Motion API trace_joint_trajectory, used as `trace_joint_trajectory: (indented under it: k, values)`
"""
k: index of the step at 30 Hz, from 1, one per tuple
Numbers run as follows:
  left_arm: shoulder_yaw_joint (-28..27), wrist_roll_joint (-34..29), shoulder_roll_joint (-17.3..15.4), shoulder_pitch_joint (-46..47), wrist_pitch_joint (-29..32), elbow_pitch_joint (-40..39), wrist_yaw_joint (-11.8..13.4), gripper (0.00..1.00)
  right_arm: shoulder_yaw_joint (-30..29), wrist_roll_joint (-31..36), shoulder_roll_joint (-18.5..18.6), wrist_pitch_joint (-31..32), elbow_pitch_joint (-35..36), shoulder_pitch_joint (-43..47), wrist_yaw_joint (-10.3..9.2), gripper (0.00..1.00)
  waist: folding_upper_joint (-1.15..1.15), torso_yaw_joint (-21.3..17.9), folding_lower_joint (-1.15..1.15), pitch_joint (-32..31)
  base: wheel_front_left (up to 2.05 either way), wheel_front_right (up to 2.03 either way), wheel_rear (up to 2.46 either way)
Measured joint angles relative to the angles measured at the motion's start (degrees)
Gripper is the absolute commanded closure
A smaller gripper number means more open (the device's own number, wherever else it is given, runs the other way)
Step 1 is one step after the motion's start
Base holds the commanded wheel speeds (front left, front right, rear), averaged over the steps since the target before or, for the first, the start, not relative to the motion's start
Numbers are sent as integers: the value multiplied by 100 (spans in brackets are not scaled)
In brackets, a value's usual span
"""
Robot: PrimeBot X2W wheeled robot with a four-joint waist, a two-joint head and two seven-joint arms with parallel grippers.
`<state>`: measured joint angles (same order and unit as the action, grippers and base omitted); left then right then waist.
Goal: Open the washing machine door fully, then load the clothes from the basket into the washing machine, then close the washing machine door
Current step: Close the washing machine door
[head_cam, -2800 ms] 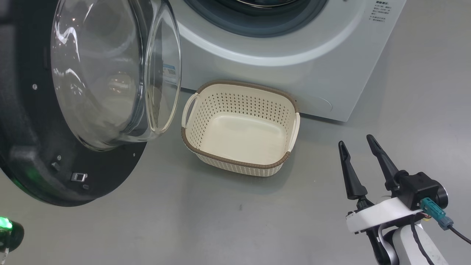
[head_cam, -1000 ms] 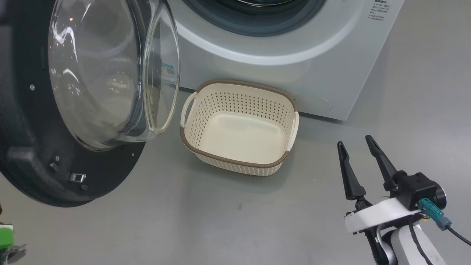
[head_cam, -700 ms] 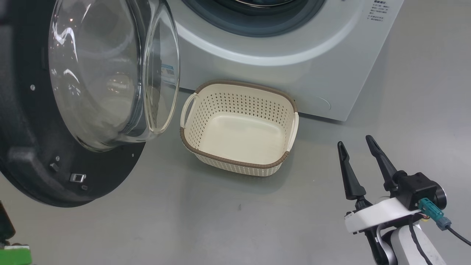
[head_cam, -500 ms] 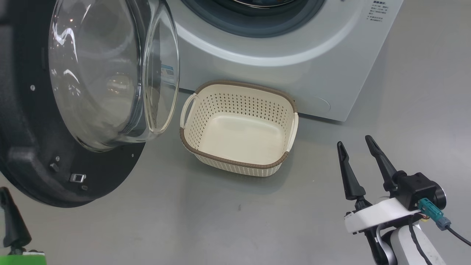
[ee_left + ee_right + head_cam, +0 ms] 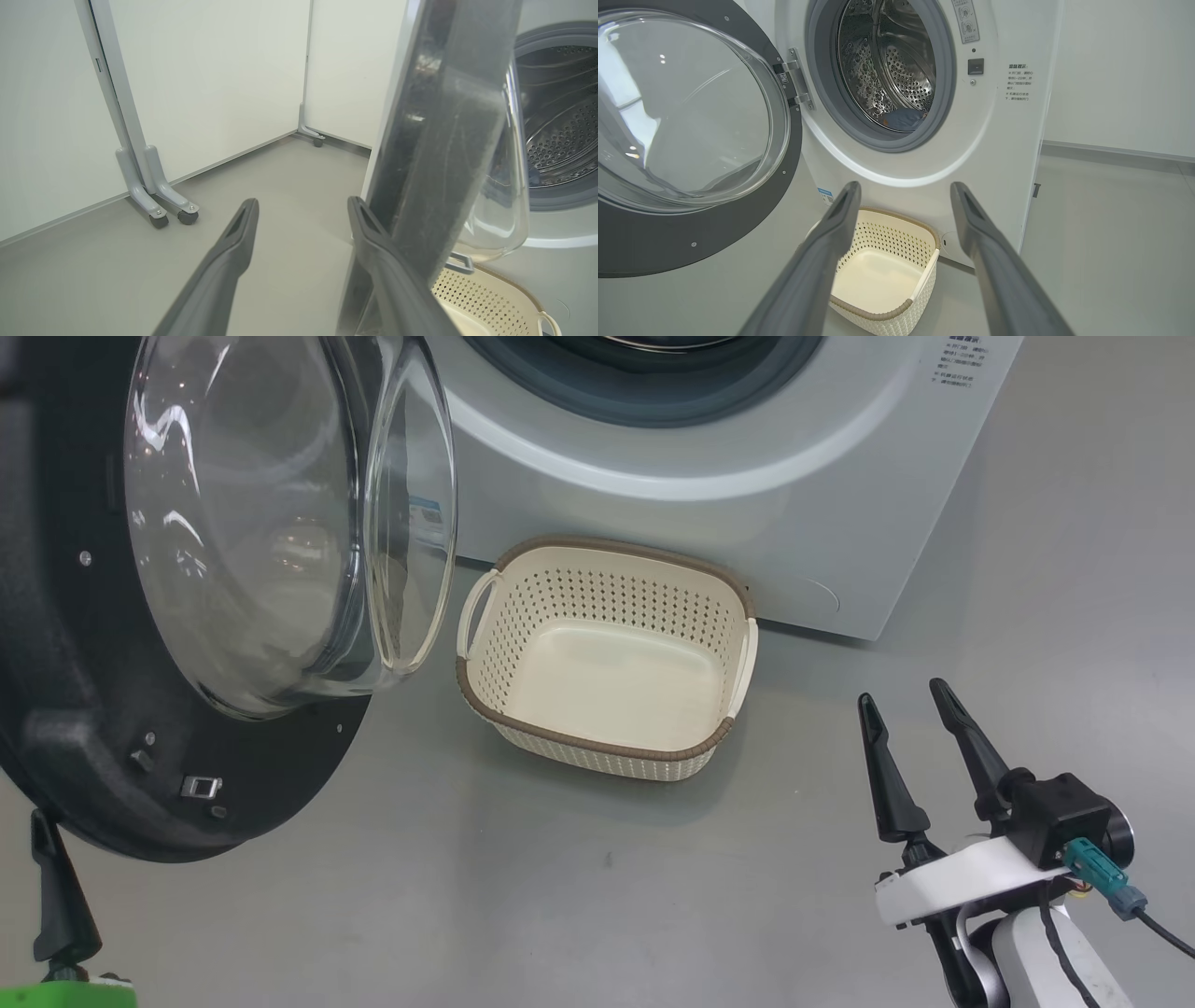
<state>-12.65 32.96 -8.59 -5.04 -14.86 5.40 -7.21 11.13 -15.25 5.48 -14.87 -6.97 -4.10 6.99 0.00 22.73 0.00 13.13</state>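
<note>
The washing machine door [image 5: 84, 709] stands swung open on the left, its glass bowl bulging toward the basket [image 5: 597, 744]. The basket sits empty on the floor before the washing machine [image 5: 709, 513]. A bit of blue clothes [image 5: 903, 117] lies at the bottom of the steel drum. My right gripper [image 5: 900, 693] hovers open at the lower right, nothing between its fingers. One finger [image 5: 58, 896] of my left gripper pokes up just below the door's black rim. In the left wrist view my left gripper [image 5: 302, 202] is open, the door [image 5: 439, 140] edge-on just past its right finger.
Grey floor [image 5: 560, 896] spreads in front of the machine. White partition panels on wheeled feet [image 5: 154, 205] stand to the left of the machine. A white wall [image 5: 1120, 70] runs behind on the right.
My left gripper's finger has come into the lower left of the head view, up to the door's lower rim. The door, the basket and my right gripper have stayed put.
</note>
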Motion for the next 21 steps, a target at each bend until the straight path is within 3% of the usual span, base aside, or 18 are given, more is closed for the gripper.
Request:
trace_joint_trajectory:
  k: [21]
  values:
    - [-229, -634, 327, -2, 0, -283, 0, 0, -47, -31, 2, 0, 15, 0, 0, 0, 0, 59, 0, 74, 0, 0, 0]
